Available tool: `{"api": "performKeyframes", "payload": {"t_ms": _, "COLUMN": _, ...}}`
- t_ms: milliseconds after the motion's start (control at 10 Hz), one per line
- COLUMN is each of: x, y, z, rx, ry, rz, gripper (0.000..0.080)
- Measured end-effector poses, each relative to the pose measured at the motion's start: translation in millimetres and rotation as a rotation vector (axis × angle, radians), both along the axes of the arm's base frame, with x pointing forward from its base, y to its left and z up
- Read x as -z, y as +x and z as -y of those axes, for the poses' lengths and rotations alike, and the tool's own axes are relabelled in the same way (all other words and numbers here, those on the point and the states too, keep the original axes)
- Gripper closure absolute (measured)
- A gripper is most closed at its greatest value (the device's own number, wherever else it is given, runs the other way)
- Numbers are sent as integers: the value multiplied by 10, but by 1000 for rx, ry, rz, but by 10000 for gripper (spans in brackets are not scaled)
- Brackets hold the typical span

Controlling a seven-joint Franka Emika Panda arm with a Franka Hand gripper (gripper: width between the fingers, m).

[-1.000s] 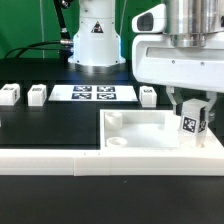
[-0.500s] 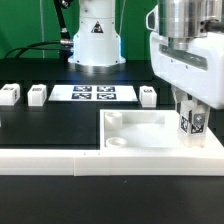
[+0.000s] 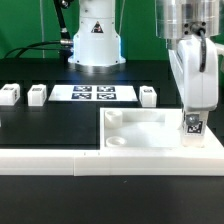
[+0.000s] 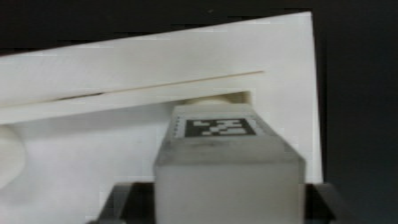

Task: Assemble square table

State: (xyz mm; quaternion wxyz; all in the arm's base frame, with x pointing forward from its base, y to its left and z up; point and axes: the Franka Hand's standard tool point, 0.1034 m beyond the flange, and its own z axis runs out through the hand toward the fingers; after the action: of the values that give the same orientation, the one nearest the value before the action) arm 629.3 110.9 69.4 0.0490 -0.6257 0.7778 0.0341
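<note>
- Exterior view: low, front-on, at middle distance, facing across the black table (image 3: 50, 125) toward the arm's base (image 3: 97, 35).
- Wrist view: very close, seemingly looking down the leg block (image 4: 222, 150) onto the square table (image 4: 107, 80).
- Shared: the leg block (image 3: 192, 125) and a corner of the square table (image 3: 150, 135).

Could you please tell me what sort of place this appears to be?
Probably a robotics lab bench: a white robot base at the back of a black table, a marker board lying on it, and small tagged leg blocks laid out for assembly.

The claw (image 4: 224, 206) clamps a white leg block (image 4: 222, 165) from both sides, its tag (image 4: 221, 127) showing, at the white slab's (image 4: 125, 75) rimmed corner on the black table (image 4: 71, 20).
</note>
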Motion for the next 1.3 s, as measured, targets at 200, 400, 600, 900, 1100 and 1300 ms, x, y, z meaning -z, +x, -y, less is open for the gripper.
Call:
{"api": "performKeyframes", "payload": {"t_ms": 200, "x": -11, "y": 10, "z": 5, "rx": 208, "ry": 11, "rz": -35, "gripper": 506}}
{"api": "performKeyframes", "payload": {"t_ms": 400, "x": -18, "y": 11, "z": 4, "rx": 231, "ry": 13, "rz": -36, "gripper": 506}}
{"api": "performKeyframes", "payload": {"t_ms": 600, "x": -14, "y": 5, "z": 1, "rx": 219, "ry": 3, "rz": -28, "gripper": 504}}
{"api": "performKeyframes", "payload": {"t_ms": 900, "x": 2, "y": -11, "z": -7, "rx": 171, "ry": -5, "rz": -25, "gripper": 412}}
{"api": "performKeyframes", "payload": {"t_ms": 1100, "x": 5, "y": -12, "z": -8, "rx": 169, "ry": -5, "rz": -26, "gripper": 227}}
{"api": "performKeyframes", "payload": {"t_ms": 1300, "x": 8, "y": -13, "z": -8, "rx": 168, "ry": -5, "rz": -26, "gripper": 153}}
